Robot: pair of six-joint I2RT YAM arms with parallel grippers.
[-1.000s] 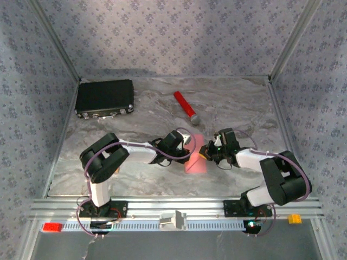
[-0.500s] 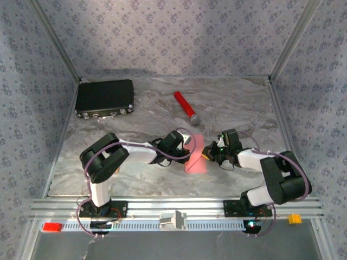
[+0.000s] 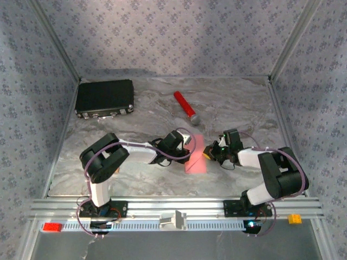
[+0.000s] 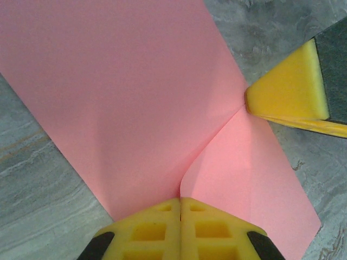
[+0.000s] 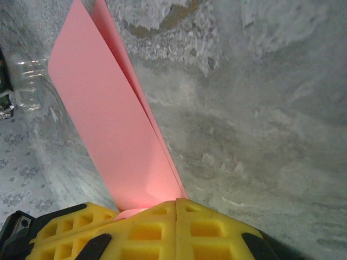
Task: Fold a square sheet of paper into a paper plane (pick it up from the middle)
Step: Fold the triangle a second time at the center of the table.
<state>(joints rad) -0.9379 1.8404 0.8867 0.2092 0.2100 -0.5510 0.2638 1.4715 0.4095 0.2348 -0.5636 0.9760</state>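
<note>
my left gripper (image 4: 180, 201) clenches the left edge of the square sheet of paper (image 4: 130, 92); my right gripper (image 5: 177, 201) clenches its right edge.

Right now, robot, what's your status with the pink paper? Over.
Left gripper shut on the thin pink square sheet of paper. Right gripper shut on its opposite side. Sheet bent between them. Red cylinder with grey tip farther back, apart.

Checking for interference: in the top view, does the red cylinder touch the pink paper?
No, the red cylinder lies farther back on the table, with bare surface between it and the pink paper.
</note>
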